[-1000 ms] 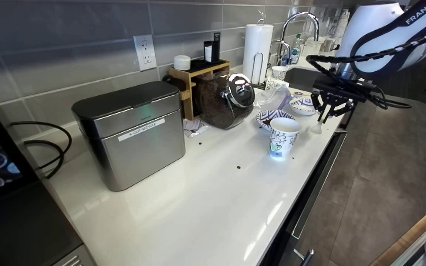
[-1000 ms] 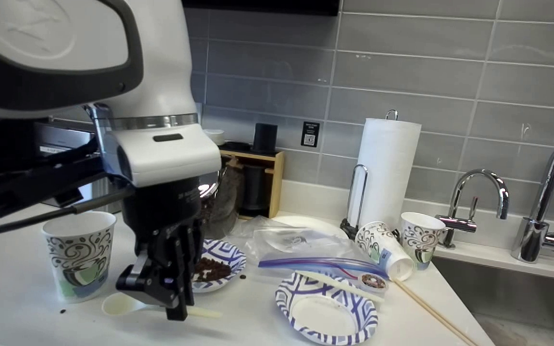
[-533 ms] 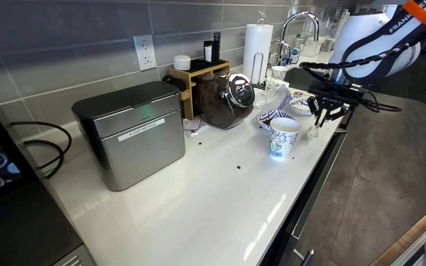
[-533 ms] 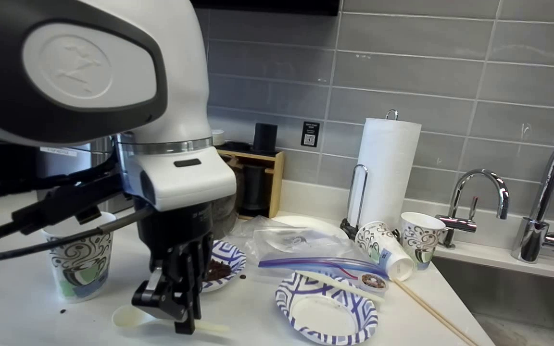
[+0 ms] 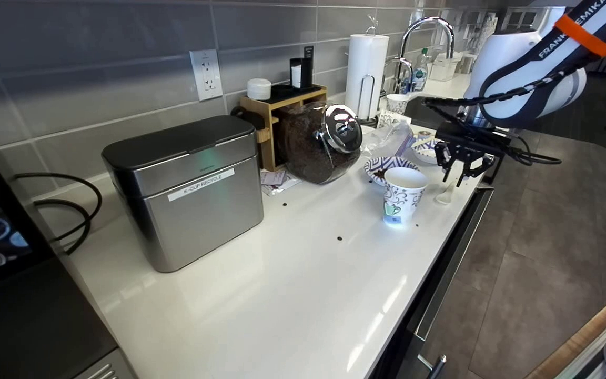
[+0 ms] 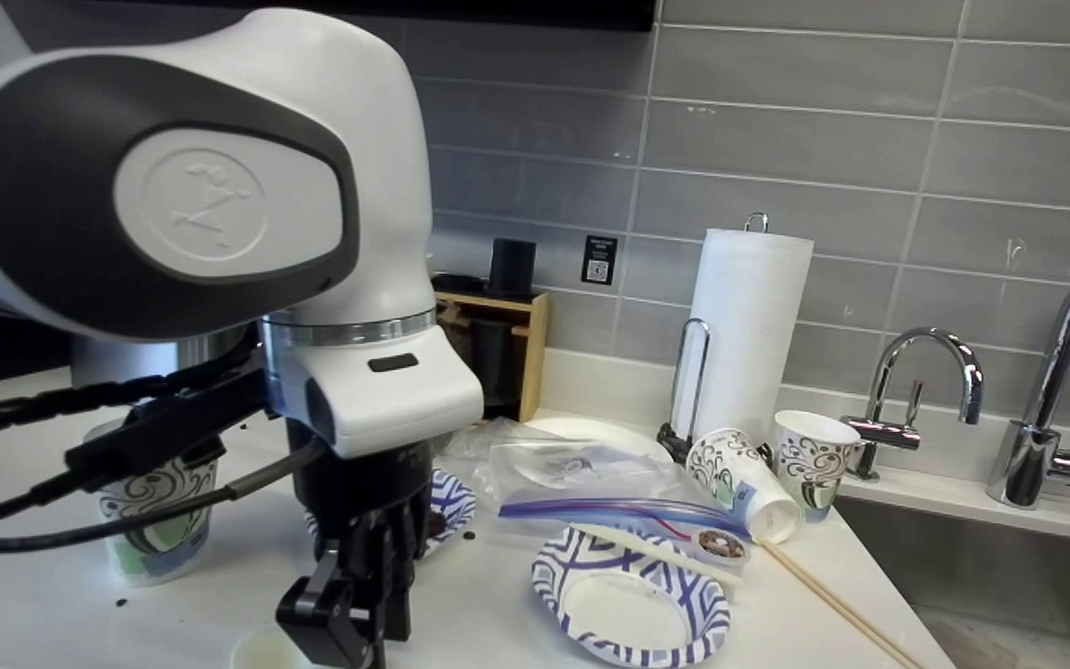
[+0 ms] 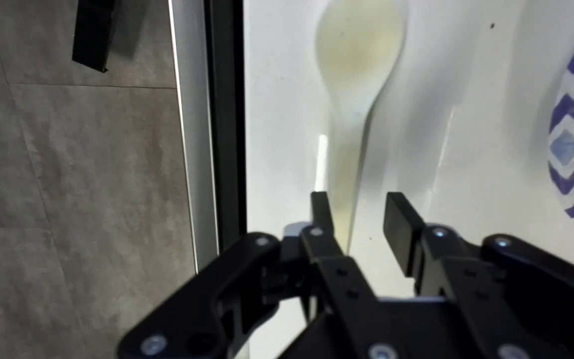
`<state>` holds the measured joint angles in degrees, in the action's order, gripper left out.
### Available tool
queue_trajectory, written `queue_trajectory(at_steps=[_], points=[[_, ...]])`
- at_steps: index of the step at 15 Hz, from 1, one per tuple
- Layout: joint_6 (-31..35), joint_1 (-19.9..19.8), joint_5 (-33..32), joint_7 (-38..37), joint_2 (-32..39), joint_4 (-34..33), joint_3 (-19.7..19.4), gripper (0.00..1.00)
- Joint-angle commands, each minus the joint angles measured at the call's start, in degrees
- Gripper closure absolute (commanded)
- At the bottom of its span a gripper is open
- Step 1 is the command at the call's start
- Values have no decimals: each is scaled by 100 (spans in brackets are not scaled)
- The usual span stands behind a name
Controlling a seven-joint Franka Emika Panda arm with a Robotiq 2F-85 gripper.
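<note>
My gripper (image 7: pixel 356 212) is open above the white counter, its two fingers apart with nothing between their pads. It also shows in both exterior views (image 5: pixel 454 180) (image 6: pixel 386 641). A pale plastic spoon (image 7: pixel 359 50) lies on the counter under the fingers, near the front edge. Its handle runs beneath the gap, close to the left finger in the wrist view, and its end is hidden. The spoon's bowl shows in both exterior views (image 5: pixel 444 198) (image 6: pixel 266 653). A patterned paper cup (image 5: pixel 404 197) stands upright nearby. A blue-patterned paper bowl (image 7: pixel 563 144) with dark bits sits beside the gripper.
A second patterned bowl (image 6: pixel 628 618) has a pale utensil across its rim. A clear zip bag (image 6: pixel 581 465), a tipped cup (image 6: pixel 744 483), an upright cup (image 6: pixel 814 460) and chopsticks (image 6: pixel 832 599) lie near the sink (image 6: pixel 1037 567). A glass jar (image 5: pixel 316 145) and steel bin (image 5: pixel 198 210) stand along the wall.
My gripper has moved down toward the counter and closer to the cup in an exterior view. Its fingers have opened, and the spoon it held is now on the counter.
</note>
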<state>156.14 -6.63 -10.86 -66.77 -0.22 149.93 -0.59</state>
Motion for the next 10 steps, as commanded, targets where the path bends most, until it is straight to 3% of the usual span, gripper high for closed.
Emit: queue_trajectory(at_steps=[1,5,10], points=[[-71,97,-128,-29,26,-74,-140,32],[-523,84,-365,149,-421,28,-177,1],[-807,-100,-1420,645,-1314,334,-74,0]])
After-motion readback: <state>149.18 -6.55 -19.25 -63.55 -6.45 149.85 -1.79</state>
